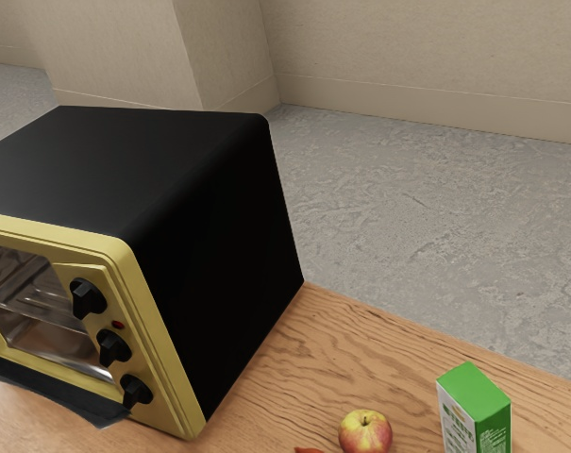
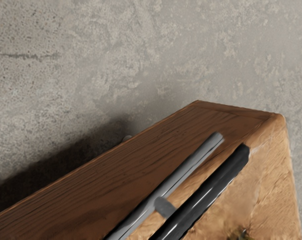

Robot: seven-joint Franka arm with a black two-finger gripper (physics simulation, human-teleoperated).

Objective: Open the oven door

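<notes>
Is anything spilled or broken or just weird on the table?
No, nothing stands out. The green and white carton is upright, the apple sits stem up, and the oven shows no dents. I see no spills. Something red is cut off at the picture's edge, so I can't tell about that.

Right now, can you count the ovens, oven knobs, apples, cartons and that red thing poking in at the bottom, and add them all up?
Oven: 1
Oven knobs: 3
Apple: 1
Carton: 1
Red thing, cut off, kind unclear: 1
Total: 7
</notes>
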